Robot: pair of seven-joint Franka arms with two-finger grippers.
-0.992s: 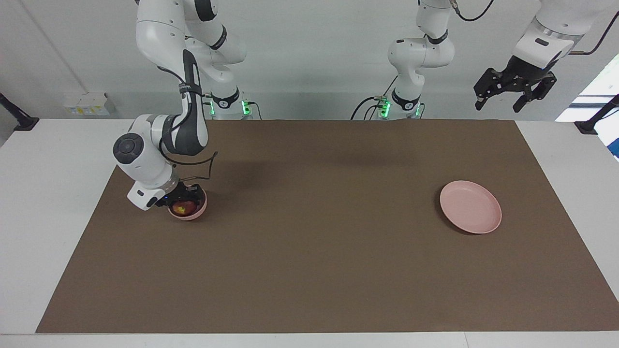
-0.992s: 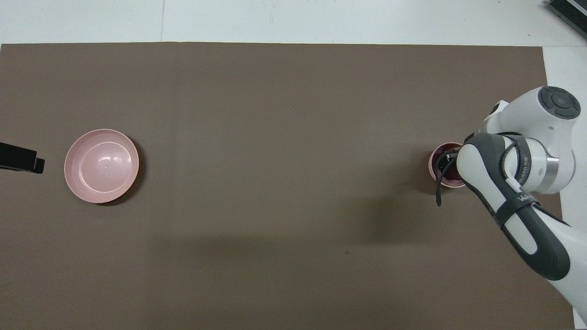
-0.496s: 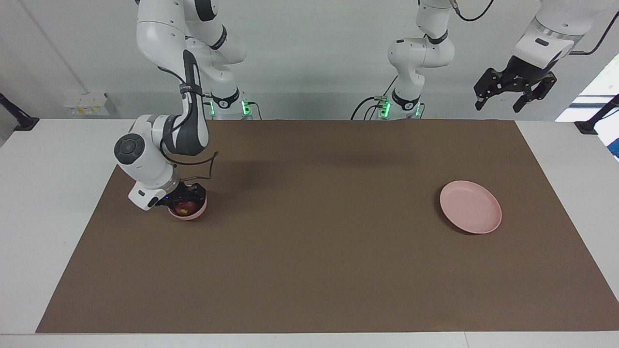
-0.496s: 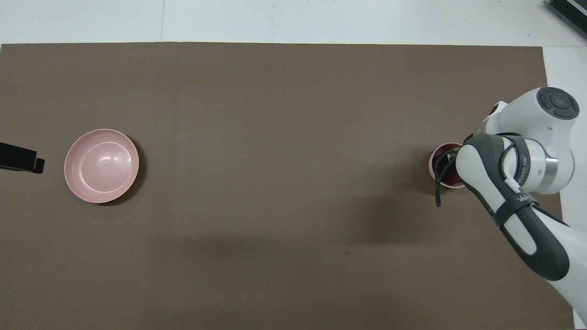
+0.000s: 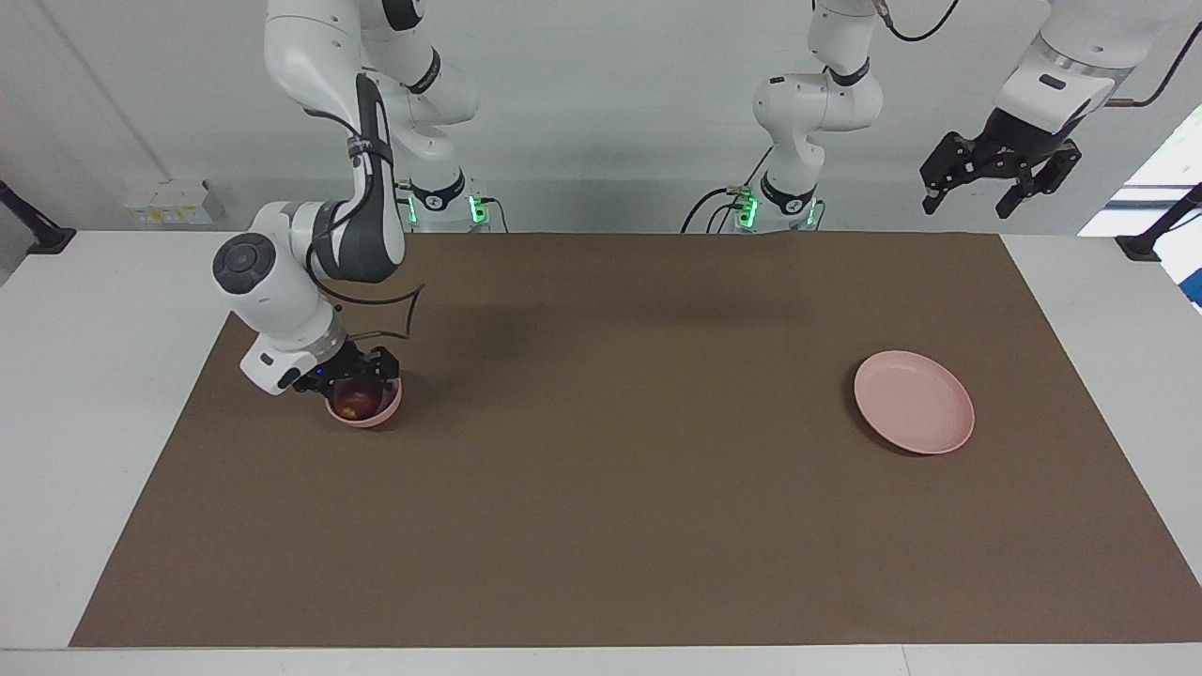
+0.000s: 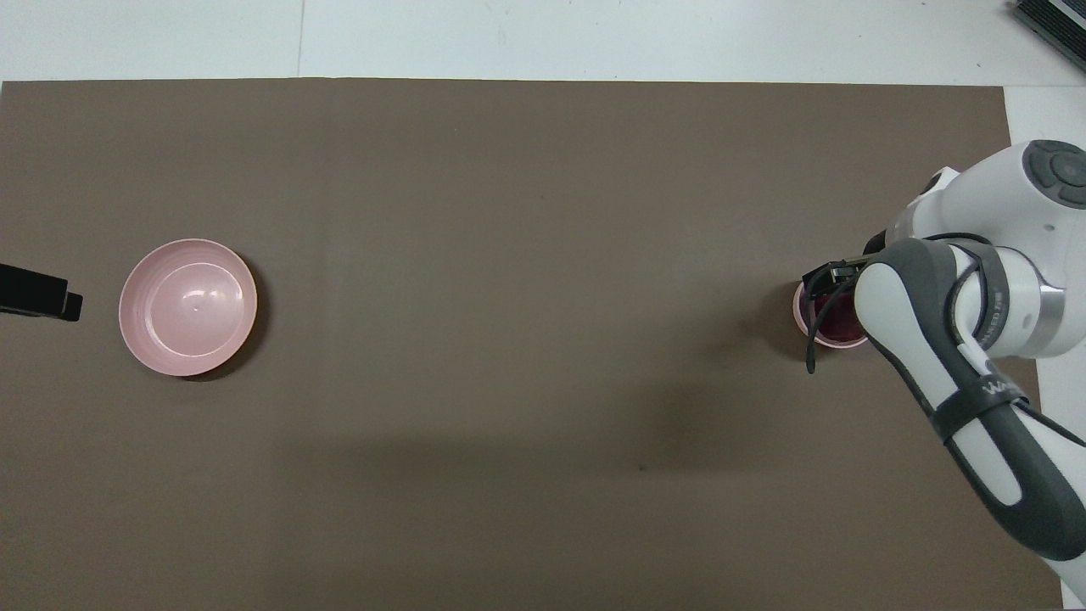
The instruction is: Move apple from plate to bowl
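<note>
The dark red apple (image 5: 355,403) lies in the small pink bowl (image 5: 369,419) toward the right arm's end of the table; both also show in the overhead view, the apple (image 6: 836,322) inside the bowl (image 6: 801,311). My right gripper (image 5: 350,373) is open just above the bowl and no longer holds the apple; the right arm hides most of the bowl in the overhead view. The flat pink plate (image 5: 913,402) sits empty toward the left arm's end, and also shows in the overhead view (image 6: 187,306). My left gripper (image 5: 969,201) waits open, raised high above that end.
A brown mat (image 5: 601,526) covers the table, with white tabletop around it. The right arm's elbow and forearm (image 6: 976,356) hang over the mat's edge beside the bowl. The left gripper's tip (image 6: 38,293) shows beside the plate.
My right gripper has lifted a little up out of the bowl, and the apple stays in the bowl. The left arm, the plate and the bowl have not moved.
</note>
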